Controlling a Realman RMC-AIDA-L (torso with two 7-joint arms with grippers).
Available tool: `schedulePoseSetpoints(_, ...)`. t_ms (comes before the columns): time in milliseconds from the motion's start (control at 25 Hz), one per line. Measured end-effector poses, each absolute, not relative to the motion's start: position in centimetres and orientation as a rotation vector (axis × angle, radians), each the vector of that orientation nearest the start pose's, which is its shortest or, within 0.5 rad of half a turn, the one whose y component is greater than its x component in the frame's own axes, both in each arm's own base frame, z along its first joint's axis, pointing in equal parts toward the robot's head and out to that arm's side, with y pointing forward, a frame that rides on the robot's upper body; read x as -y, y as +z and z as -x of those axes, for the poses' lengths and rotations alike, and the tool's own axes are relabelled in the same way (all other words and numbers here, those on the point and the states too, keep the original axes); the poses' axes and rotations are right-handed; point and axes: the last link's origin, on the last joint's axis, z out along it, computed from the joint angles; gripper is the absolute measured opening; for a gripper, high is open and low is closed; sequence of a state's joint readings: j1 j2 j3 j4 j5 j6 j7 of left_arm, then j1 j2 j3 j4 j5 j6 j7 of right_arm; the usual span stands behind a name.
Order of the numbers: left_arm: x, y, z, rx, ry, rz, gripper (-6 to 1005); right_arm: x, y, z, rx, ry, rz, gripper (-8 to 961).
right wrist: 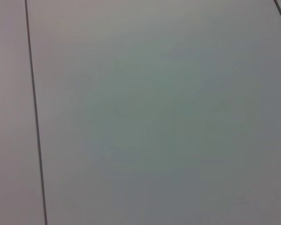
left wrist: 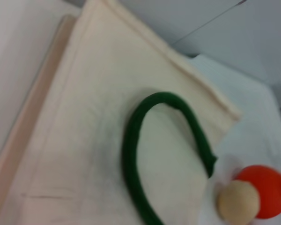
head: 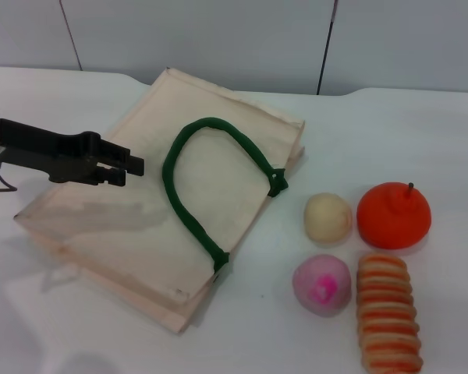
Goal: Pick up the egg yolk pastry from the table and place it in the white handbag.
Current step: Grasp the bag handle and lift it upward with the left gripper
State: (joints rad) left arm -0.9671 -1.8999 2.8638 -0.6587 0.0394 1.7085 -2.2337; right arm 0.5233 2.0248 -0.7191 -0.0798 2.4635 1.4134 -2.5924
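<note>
The egg yolk pastry (head: 327,217) is a pale cream ball on the table, just right of the white handbag (head: 140,210). The handbag lies flat with a dark green handle (head: 189,204) looped on top. My left gripper (head: 129,170) hovers over the handbag's left part, pointing right toward the handle and well left of the pastry, and holds nothing. The left wrist view shows the handbag (left wrist: 84,122), its handle (left wrist: 133,140) and the pastry (left wrist: 238,200). My right gripper is out of view; its wrist view shows only a blank wall.
An orange fruit (head: 394,214) sits right of the pastry. A pink ball with a magenta spot (head: 321,284) and a striped orange-cream roll (head: 388,323) lie in front of them. The wall stands behind the white table (head: 421,132).
</note>
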Motion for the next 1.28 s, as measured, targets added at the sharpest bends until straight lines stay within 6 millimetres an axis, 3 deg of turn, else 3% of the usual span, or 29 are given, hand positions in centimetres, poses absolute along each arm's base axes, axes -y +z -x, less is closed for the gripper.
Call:
schedulePoseSetpoints(360,-40.8,7.2,26.0,1.821,-0.192,2.239,479,-35.6,6.5,-30.8,-0.455,1.088,1.475,866)
schedulePoseSetpoints(600,-42.0,5.5,25.3,1.789,-0.117,2.25,479,-35.7,6.5,-30.7,-0.45,1.092,1.478,866)
schedulePoseSetpoints(1280,-43.7,3.3,24.8,1.708,-0.005,2.219,479,-35.9,6.4,-30.2,-0.44,1.11,1.483,867)
